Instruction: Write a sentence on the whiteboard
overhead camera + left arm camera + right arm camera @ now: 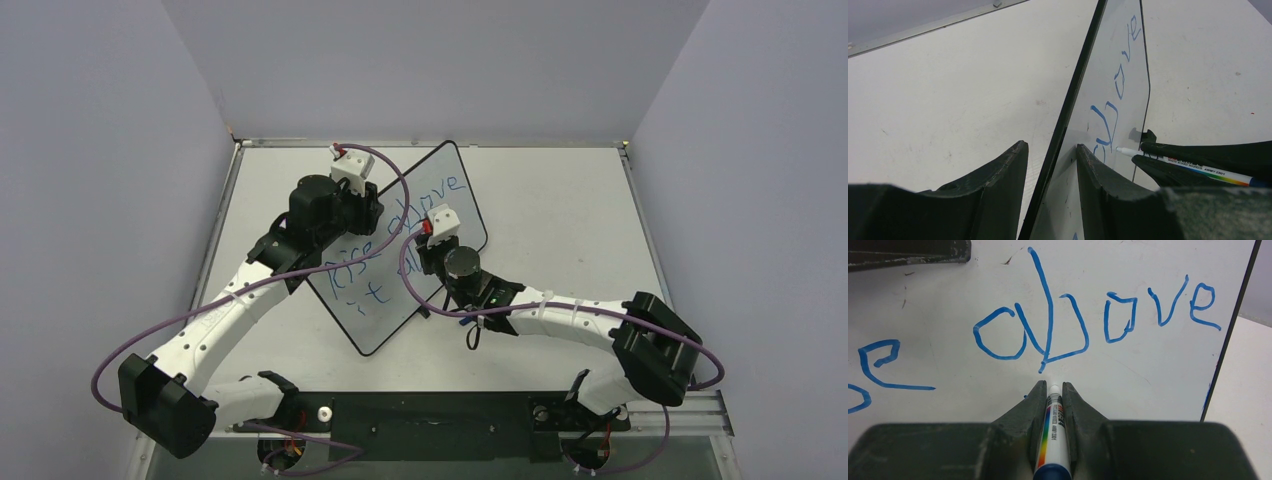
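Currently the left claw [1050,150] pinches the whiteboard [385,320] by its edge, propping it on the bench [560,200]. The right claw [1053,387] clamps the marker [1053,440], tip just under the sentence [1050,315]. A hard push may twist it loose, smearing letters.

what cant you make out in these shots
- right wrist: the picture's left edge cuts off the sentence's start; the marker's label print is too small.
- top: the right arm covers the second line's end.
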`<state>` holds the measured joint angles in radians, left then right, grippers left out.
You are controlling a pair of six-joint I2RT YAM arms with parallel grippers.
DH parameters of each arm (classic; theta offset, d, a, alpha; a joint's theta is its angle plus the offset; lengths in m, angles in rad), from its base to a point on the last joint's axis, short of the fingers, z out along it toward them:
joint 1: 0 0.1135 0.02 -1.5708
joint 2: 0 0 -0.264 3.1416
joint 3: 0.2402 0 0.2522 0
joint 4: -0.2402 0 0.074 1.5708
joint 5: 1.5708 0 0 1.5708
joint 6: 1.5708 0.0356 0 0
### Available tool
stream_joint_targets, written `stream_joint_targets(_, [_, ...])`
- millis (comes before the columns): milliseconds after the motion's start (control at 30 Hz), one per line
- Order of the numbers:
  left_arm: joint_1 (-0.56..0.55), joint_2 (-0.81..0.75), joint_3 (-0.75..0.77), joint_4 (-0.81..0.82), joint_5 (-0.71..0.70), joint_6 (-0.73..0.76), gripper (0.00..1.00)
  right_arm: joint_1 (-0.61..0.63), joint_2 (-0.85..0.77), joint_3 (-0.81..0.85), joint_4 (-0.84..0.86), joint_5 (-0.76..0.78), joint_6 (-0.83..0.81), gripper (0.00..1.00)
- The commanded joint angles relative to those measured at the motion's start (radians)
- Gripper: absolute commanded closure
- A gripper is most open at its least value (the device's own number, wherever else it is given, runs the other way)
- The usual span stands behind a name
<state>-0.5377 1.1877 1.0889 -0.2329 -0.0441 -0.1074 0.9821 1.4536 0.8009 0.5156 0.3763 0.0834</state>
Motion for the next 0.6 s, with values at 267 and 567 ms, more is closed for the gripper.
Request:
stream_joint_targets(267, [-0.011,-0.023,0.042,0.1,0.023,0.008,1.0,-0.005,0.037,-0.019,0.058,-0.017,0.052,1.0])
stream_joint_targets(567, [-0.011,-0.023,0.043,0.1,0.024,0.008,1.0,-0.003,0.042,-0.069,0.078,-0.016,0.09,1.0])
